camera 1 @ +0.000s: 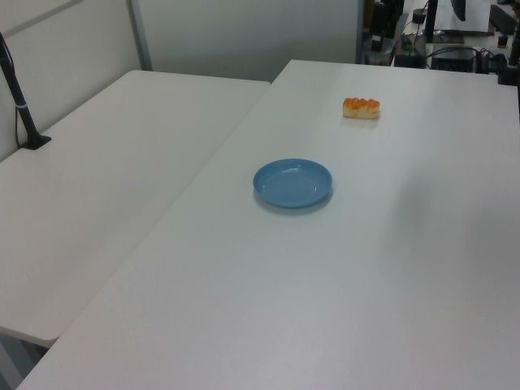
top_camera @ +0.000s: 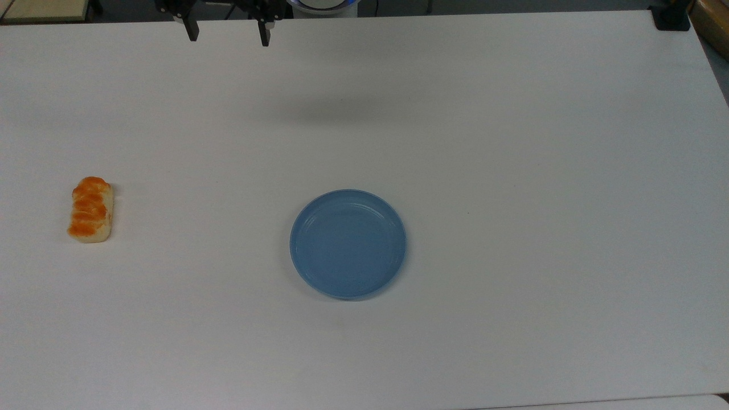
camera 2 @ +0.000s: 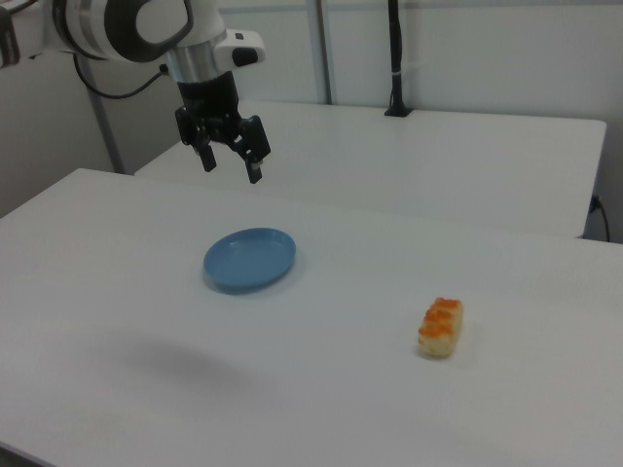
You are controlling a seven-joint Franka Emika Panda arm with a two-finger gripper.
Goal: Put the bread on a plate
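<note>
In the top view, the bread (top_camera: 91, 209) was seen lying on the surface (top_camera: 512, 142), well apart from the plate (top_camera: 348, 244). In the left view, it looked soft and light. In the right view, the pincer (camera 2: 231, 163) was held wide open and empty; the bread's long sides were judged best for gripping.

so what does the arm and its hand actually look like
In the right view the arm is glossy white with rounded segments, dark grey or black bands at the joints and a black cable trailing behind it. A silver-grey cylindrical wrist leads down to the hand, which is all black with two slim, straight fingers. In the top view the fingers appear as two narrow black prongs.
</note>
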